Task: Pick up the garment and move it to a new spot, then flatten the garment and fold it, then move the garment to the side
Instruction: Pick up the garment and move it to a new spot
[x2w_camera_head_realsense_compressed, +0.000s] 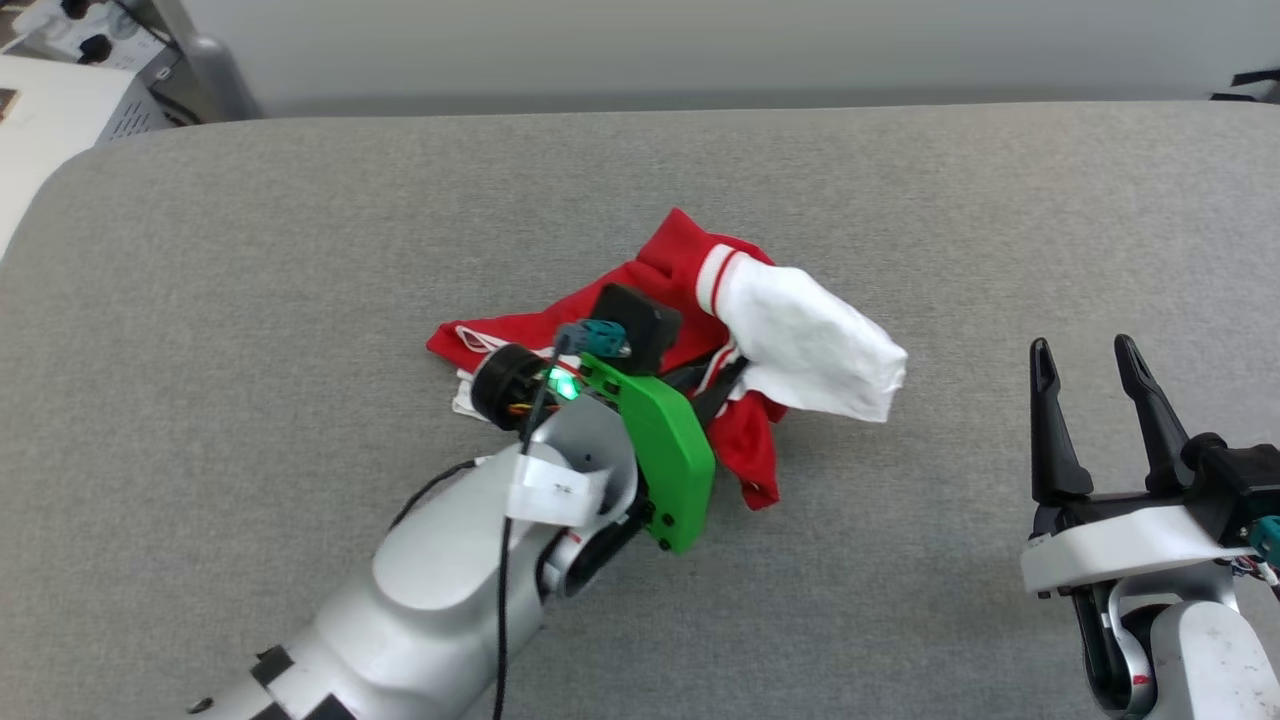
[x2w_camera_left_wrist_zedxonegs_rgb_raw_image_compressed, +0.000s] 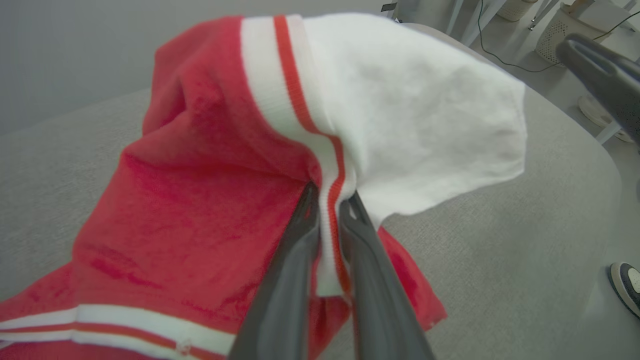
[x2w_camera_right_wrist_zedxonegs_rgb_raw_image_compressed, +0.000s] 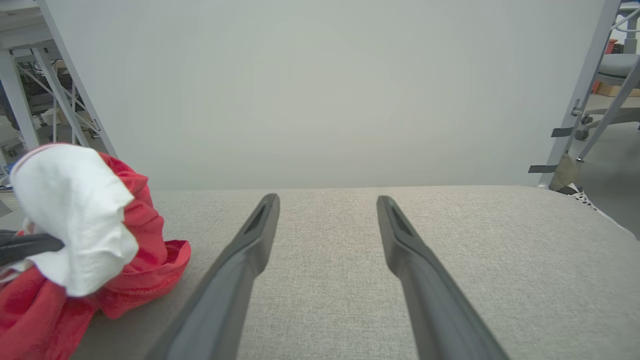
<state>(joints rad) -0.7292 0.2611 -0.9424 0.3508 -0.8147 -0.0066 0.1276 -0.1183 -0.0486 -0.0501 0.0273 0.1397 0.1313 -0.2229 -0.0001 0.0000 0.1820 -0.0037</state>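
Note:
The garment (x2w_camera_head_realsense_compressed: 700, 300), red with a white sleeve (x2w_camera_head_realsense_compressed: 810, 345) and striped trim, lies bunched in the middle of the grey table. My left gripper (x2w_camera_head_realsense_compressed: 722, 385) reaches into it from the lower left and is shut on the striped seam where the sleeve meets the red body. In the left wrist view, the left gripper (x2w_camera_left_wrist_zedxonegs_rgb_raw_image_compressed: 330, 200) pinches the trim of the garment (x2w_camera_left_wrist_zedxonegs_rgb_raw_image_compressed: 200, 200). My right gripper (x2w_camera_head_realsense_compressed: 1085, 355) stands open at the lower right, apart from the cloth. In the right wrist view, the right gripper (x2w_camera_right_wrist_zedxonegs_rgb_raw_image_compressed: 327, 200) is open, with the garment (x2w_camera_right_wrist_zedxonegs_rgb_raw_image_compressed: 75, 235) at the left.
The grey padded table (x2w_camera_head_realsense_compressed: 300, 250) stretches wide around the cloth, with its far edge at a pale wall. Equipment stands off the table's far left corner (x2w_camera_head_realsense_compressed: 90, 60). A shoe (x2w_camera_left_wrist_zedxonegs_rgb_raw_image_compressed: 627, 285) and cables show on the floor beyond the table's right edge.

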